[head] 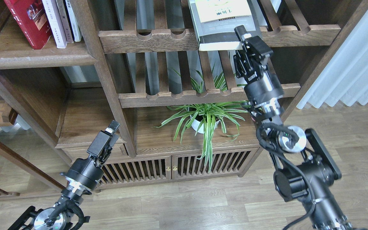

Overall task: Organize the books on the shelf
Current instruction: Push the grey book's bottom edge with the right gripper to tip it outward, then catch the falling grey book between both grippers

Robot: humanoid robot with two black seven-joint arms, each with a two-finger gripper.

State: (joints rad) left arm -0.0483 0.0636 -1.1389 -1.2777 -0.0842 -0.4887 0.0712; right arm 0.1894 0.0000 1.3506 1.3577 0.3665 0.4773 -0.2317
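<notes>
A thick grey-black book (225,27) with a yellow-green panel lies tilted on the upper slatted rack (145,40), its pale page edge facing me. My right gripper (245,39) is shut on that book's near right corner, one finger over the cover and the other under it. On the solid dark-brown shelf (37,59) at the upper left stand a red book (27,20) and a pale one (54,22), with two thin books (70,19) beside them. My left gripper (109,135) hangs low in front of the cabinet; its fingers show as one dark shape.
A spider plant in a white pot (203,121) stands on the lower board under the second slatted rack (203,95). Slatted cabinet doors (171,166) sit below. A white curtain (356,57) hangs at the right, over the wooden floor (203,204).
</notes>
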